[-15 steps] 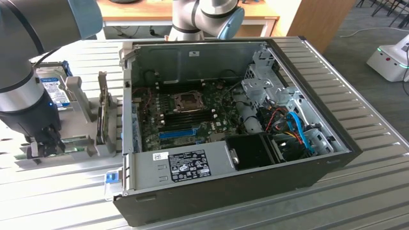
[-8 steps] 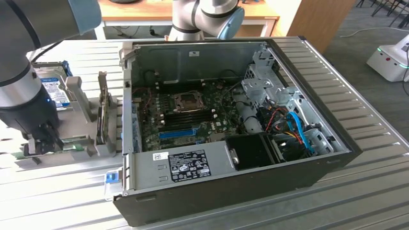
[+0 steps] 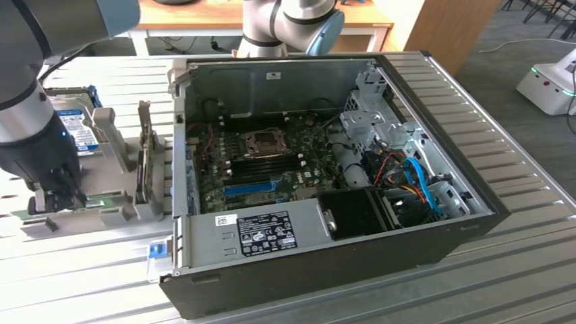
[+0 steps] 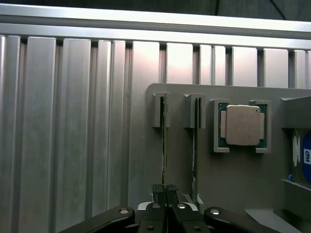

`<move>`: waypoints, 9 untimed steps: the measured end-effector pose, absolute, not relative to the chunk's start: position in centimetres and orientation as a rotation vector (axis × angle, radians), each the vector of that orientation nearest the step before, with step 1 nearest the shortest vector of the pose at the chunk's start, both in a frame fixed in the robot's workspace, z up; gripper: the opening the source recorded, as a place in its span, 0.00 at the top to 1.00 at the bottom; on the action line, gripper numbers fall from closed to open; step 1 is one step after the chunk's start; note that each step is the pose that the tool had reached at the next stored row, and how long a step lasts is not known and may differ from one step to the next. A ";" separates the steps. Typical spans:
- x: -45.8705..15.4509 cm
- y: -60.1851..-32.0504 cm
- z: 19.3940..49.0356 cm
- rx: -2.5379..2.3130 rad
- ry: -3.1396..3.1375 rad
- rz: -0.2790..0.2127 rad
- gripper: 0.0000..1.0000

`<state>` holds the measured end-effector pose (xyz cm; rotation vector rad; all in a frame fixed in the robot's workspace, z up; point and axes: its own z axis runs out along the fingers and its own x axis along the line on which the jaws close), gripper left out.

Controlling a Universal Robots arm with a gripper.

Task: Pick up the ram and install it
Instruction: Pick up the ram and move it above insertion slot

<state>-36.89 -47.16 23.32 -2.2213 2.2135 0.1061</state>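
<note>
The ram [image 4: 164, 141] is a thin green stick standing on its edge in a slot of the grey holder [image 4: 233, 194]. My gripper [image 4: 164, 191] is shut, with its two black fingertips [image 4: 158, 191] pinched on the near end of that stick. A second green stick [image 4: 196, 141] stands in the neighbouring slot, apart from the fingers. In the exterior view my gripper [image 3: 56, 199] reaches down onto the holder [image 3: 117, 216] at the exterior view's left, beside the open computer case [image 3: 315, 256]. The black memory slots [image 3: 266, 164] lie on the motherboard inside the case.
A processor chip [image 4: 241, 125] sits in its own pocket of the holder. A silver hard drive with a blue label [image 3: 77, 128] stands behind my arm. A dark board [image 3: 144, 155] stands upright in the holder, at its end nearest the case wall. A blue slot strip [image 3: 247, 188] lies on the motherboard.
</note>
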 end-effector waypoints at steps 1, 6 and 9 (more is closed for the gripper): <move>-36.9 -47.2 23.5 -2.221 2.213 0.106 0.88; -36.9 -47.1 24.4 -2.220 2.213 0.108 0.88; -36.9 -47.1 25.0 -2.220 2.212 0.109 0.88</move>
